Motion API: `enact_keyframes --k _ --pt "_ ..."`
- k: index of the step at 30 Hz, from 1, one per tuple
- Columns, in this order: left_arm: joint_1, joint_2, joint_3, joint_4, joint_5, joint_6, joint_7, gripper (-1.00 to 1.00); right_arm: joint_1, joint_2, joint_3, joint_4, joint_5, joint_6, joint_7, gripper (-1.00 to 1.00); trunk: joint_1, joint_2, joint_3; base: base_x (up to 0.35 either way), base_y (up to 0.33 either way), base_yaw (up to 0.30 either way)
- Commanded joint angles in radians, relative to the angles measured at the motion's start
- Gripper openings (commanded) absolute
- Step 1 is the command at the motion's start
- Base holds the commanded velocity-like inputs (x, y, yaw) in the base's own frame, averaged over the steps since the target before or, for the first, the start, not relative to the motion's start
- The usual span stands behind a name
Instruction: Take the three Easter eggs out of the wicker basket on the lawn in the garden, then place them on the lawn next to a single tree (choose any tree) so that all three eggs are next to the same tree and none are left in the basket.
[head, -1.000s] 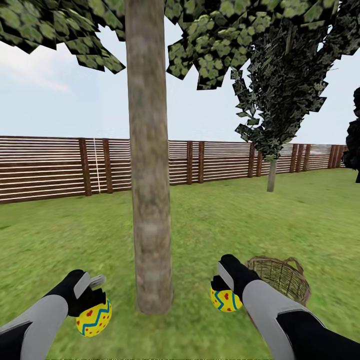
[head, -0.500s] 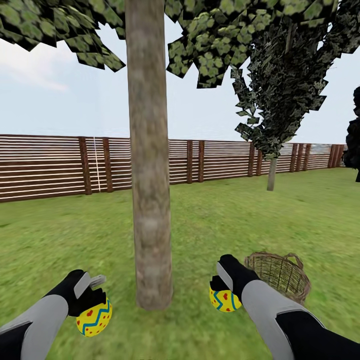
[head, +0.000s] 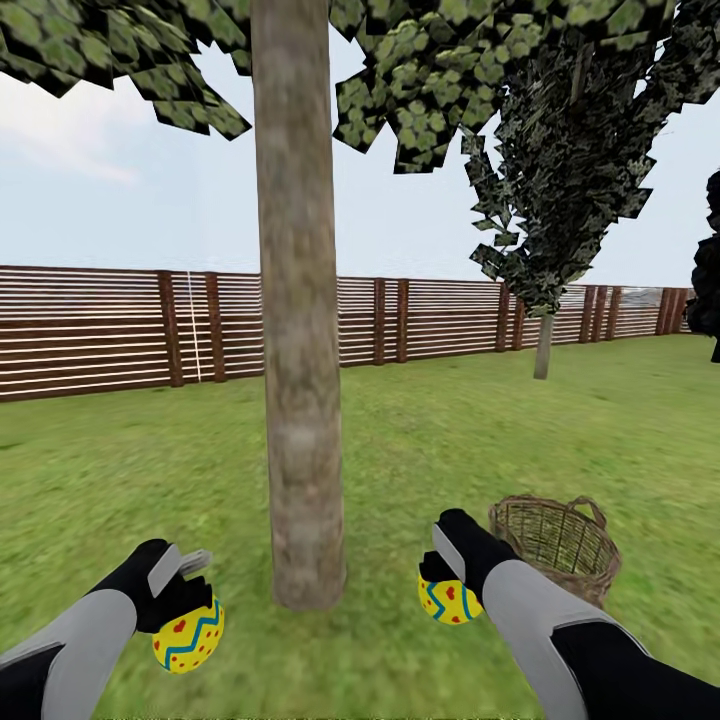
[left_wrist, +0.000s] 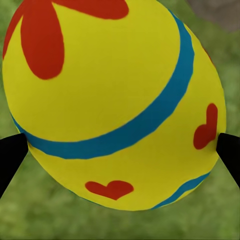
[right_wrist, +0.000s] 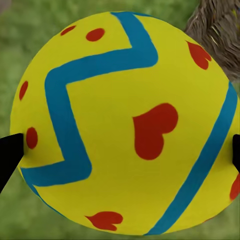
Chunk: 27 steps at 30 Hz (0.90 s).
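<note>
In the head view, the tree (head: 300, 330) stood a little left of centre, its trunk meeting the lawn (head: 120, 470) just ahead of the robot. At about eight o'clock from the trunk's foot, the left gripper (head: 185, 600) pinched one egg (head: 190, 634) from above, holding it low over the grass. At about four o'clock, the right gripper (head: 450, 585) clamped a second egg (head: 449, 600) at a like height. Both were carried either side of the trunk, presumably so each could be set down beside the same tree. The wicker basket (head: 556, 545) sat on the grass at three o'clock of the right gripper, close behind its forearm; whether a third egg lay inside could not be told.

In the left wrist view, the egg (left_wrist: 112, 105) sat wedged between two dark fingertips (left_wrist: 11, 152), with blurred grass beyond.

In the right wrist view, the other egg (right_wrist: 125, 125) was likewise squeezed between fingertips (right_wrist: 10, 152), with a corner of wicker (right_wrist: 215, 30) showing past it.
</note>
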Motion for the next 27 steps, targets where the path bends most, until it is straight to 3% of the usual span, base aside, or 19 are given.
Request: enact_keyframes --k 1,18,27 --pt "-0.001 0.0 0.001 -0.001 0.011 0.004 0.008 -1.0 -0.001 0.0 0.009 -0.001 -0.008 0.005 -0.005 -1.0 0.004 -0.008 -0.004 0.0 0.0 0.0" --pt "-0.001 -0.002 0.001 -0.001 0.011 0.004 0.008 -1.0 -0.001 0.0 0.009 -0.001 -0.008 0.005 -0.005 -1.0 0.069 -0.127 -0.052 0.0 0.0 0.023" --pt "0.0 -0.011 0.001 -0.001 0.011 0.004 0.008 -1.0 -0.001 0.0 0.009 -0.001 -0.008 0.005 -0.005 -1.0 0.073 -0.129 -0.081 0.0 0.0 0.0"
